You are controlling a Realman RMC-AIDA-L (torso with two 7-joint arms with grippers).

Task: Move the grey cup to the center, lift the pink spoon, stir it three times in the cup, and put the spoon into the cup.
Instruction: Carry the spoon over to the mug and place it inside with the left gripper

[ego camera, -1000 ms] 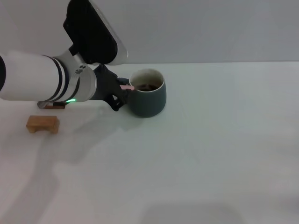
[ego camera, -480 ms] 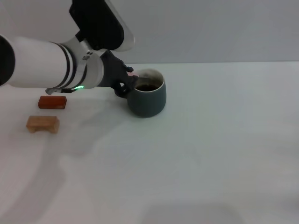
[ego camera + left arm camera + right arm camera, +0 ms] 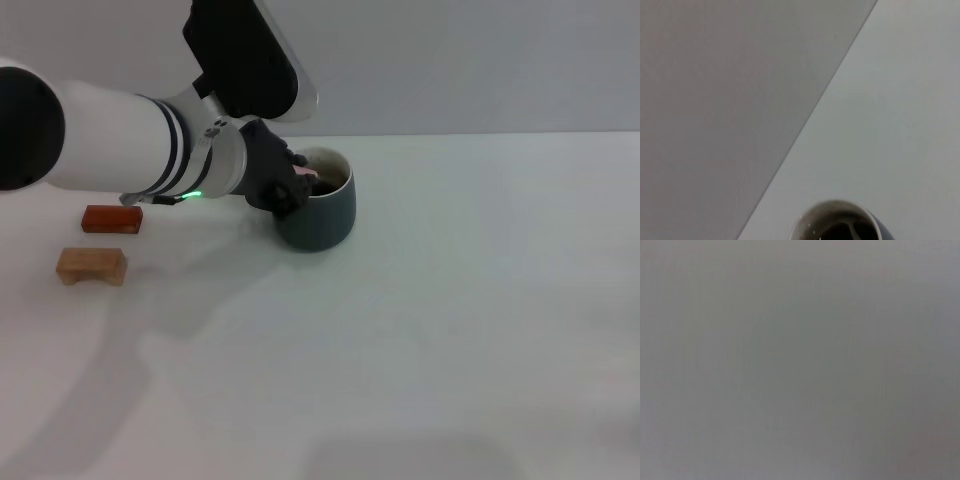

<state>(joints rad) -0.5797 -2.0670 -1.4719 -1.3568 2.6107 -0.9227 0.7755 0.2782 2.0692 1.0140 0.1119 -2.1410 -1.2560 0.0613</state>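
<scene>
While our left gripper [image 3: 297,187] works at the rim of the grey cup [image 3: 322,215], the right arm is out of sight.

From the head view we see the cup just above frame centre, our dark fingers closed on the pink spoon [image 3: 306,175] over its mouth; a reddish block [image 3: 111,218] and a wooden block [image 3: 91,266] sit close together at left, with open table [image 3: 480,320] right and below. Our left wrist view shows the cup [image 3: 840,222] at the bottom edge. Our right wrist view shows only blank grey.

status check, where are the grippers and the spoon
Left gripper at the cup rim, shut on spoon over the liquid. Right gripper not in view. Two blocks off to the left, nothing in the way.
</scene>
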